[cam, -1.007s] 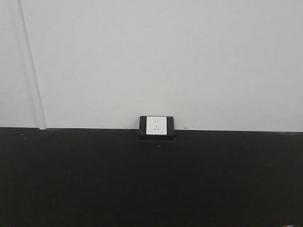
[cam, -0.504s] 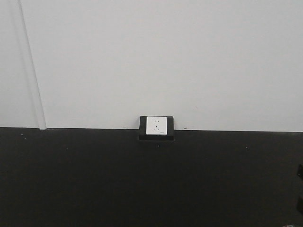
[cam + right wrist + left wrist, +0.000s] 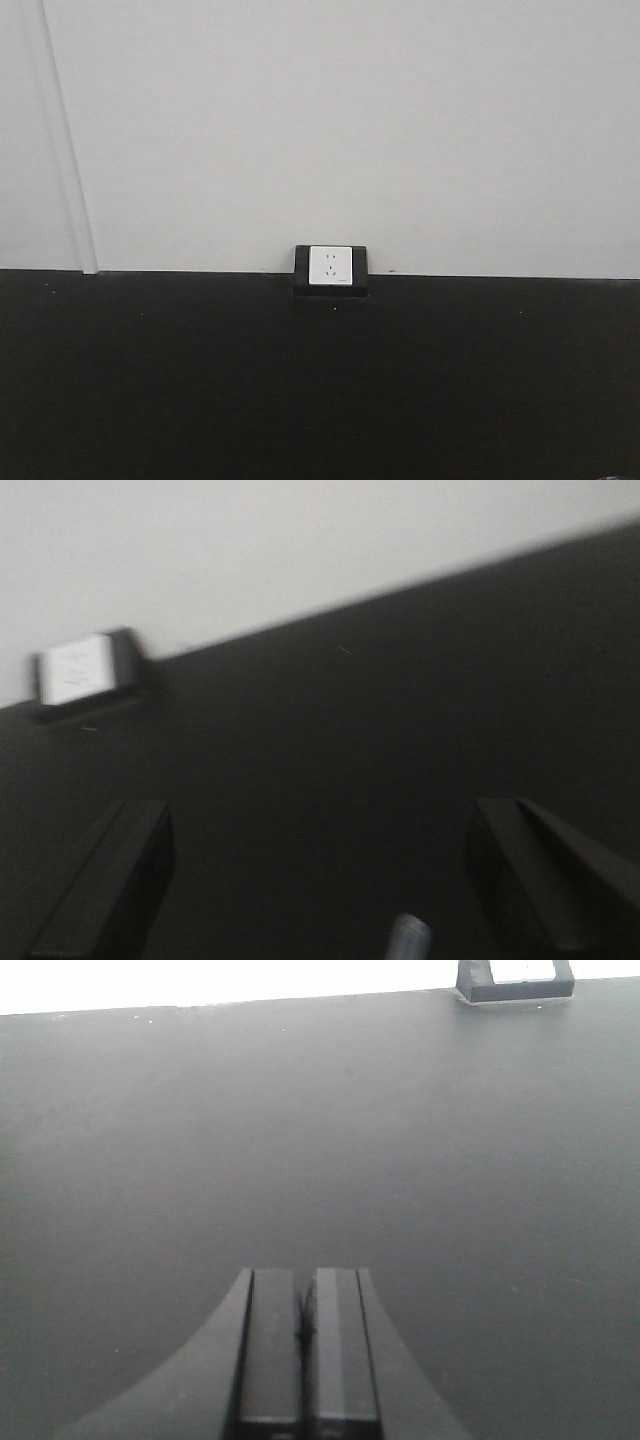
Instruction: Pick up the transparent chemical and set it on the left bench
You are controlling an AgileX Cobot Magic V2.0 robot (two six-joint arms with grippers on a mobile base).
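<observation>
Left side first: the left gripper (image 3: 300,1335) hangs low over the bare black worktop (image 3: 300,1140), fingers pressed together with nothing between them. In the middle, a white wall socket (image 3: 333,267) sits where the worktop meets the pale wall (image 3: 350,120). Over on the right, the right gripper (image 3: 320,880) is spread wide, and its view is blurred. Between its fingers, at the very bottom edge, a pale whitish tip pokes up. I take that for the dropper stick (image 3: 408,940) of the transparent chemical. The glass itself is below the frame, so I can't tell whether it's standing on the worktop. By my reckoning it's a light, thin-walled, slick little beaker: fragile, easy to tip, liquid ready to slosh. Take it around the glass body, low and level, with a soft squeeze, never by the loose stick.
</observation>
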